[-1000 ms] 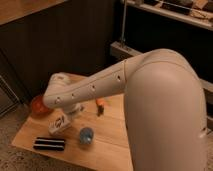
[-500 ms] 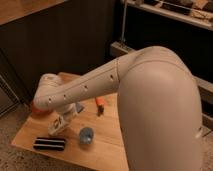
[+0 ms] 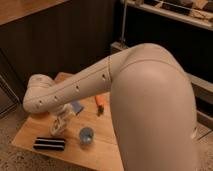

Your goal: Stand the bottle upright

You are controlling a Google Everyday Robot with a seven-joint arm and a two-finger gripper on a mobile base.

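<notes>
gripper (image 3: 59,121): low over the left part of the wooden table (image 3: 107,145), under the arm's wrist; whether it is open or gripping cannot be told
bottle (image 3: 58,126): white, at the gripper, leaning steeply and not clearly standing on its base; its contact with the table is hidden
risk, tipping: if released while leaning, the bottle likely falls back on its side
risk, slipping: a smooth boxy plastic body may twist in a loose grip as it is set down
risk, neighbours: the blue cup (image 3: 86,136) is just beside the bottle and the black block (image 3: 49,144) near in front; a swing of the wrist could knock either
risk, view: the arm (image 3: 75,90) hides much of the table
count: one bottle, one blue cup, one black block, one orange stick (image 3: 100,102), one gripper
</notes>
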